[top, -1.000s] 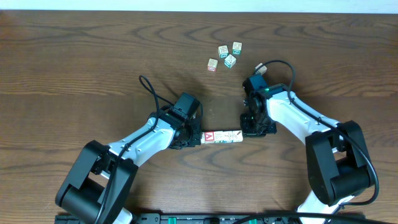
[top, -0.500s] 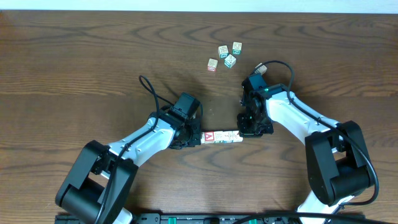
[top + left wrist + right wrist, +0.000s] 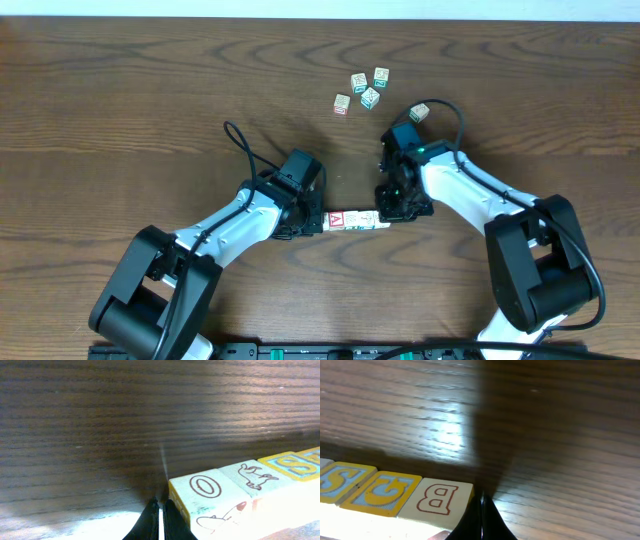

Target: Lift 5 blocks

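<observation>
A short row of blocks [image 3: 357, 219] lies end to end between my two grippers, its left end showing a white face with a red "A" [image 3: 336, 217]. The left gripper [image 3: 319, 221] is shut, its closed tips against the row's left end. In the left wrist view those tips [image 3: 159, 502] touch the block printed "O" [image 3: 205, 487]. The right gripper [image 3: 388, 213] is also shut and presses the row's right end; its tips [image 3: 482, 497] sit beside the "B" block [image 3: 437, 497]. The row rests on the table.
Several loose alphabet cubes [image 3: 362, 90] lie in a cluster at the far middle of the wooden table [image 3: 120, 110]. Black cables [image 3: 236, 140] loop off both wrists. The arms' bases stand at the near edge.
The right gripper has shifted slightly left, pushing in on the row's right end. The left arm and the loose cubes have not moved.
</observation>
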